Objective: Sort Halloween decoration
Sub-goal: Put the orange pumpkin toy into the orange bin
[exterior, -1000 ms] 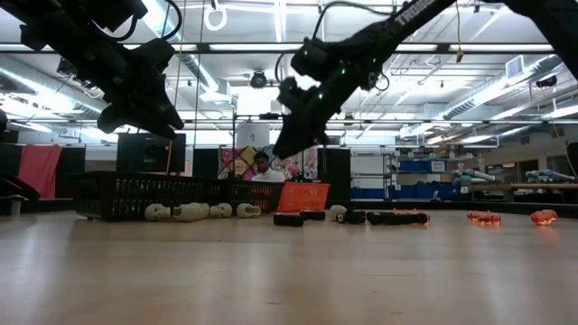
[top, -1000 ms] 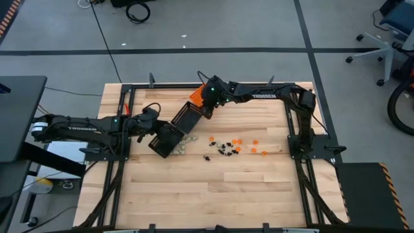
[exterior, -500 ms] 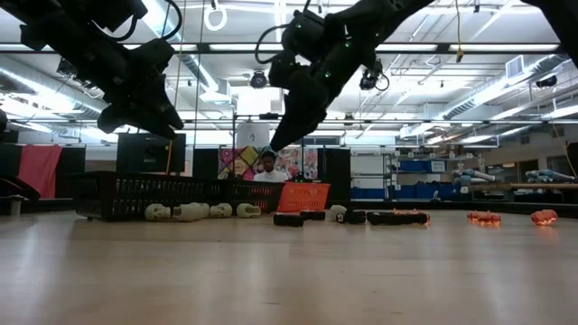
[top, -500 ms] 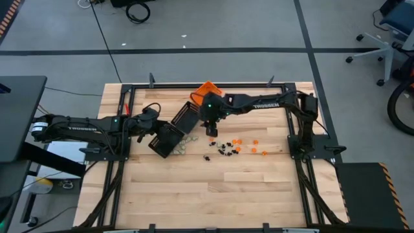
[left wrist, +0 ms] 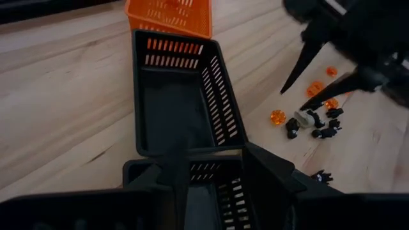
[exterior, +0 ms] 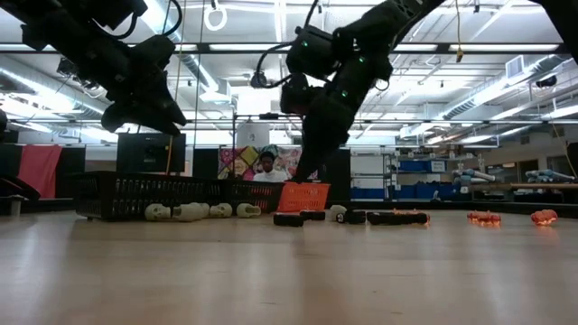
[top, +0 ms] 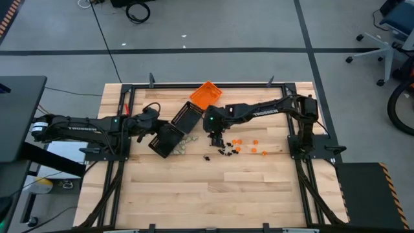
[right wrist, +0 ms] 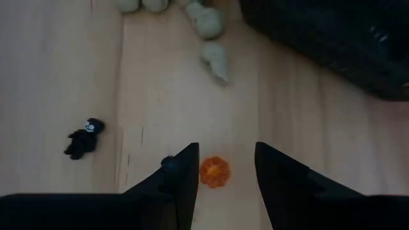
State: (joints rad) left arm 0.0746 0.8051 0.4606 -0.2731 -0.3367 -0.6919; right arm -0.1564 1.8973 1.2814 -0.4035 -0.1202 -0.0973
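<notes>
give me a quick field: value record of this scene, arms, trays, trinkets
right gripper: open, low over the table, straddling an orange trinket
left gripper: waiting above the black trays
orange tray: at the table's far edge, beside the black trays
whitish trinkets: clustered on the wood next to the black trays
black trinkets: scattered mid-table, mixed with orange ones
other orange trinkets: loose on the wood toward the right arm's base
table: light wood planks

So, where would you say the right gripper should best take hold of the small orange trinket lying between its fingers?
Probably across its round sides, coming straight down: the orange trinket lies flat on the table, already centred in the open right gripper. A black trinket sits beside one finger, so close gently.
</notes>
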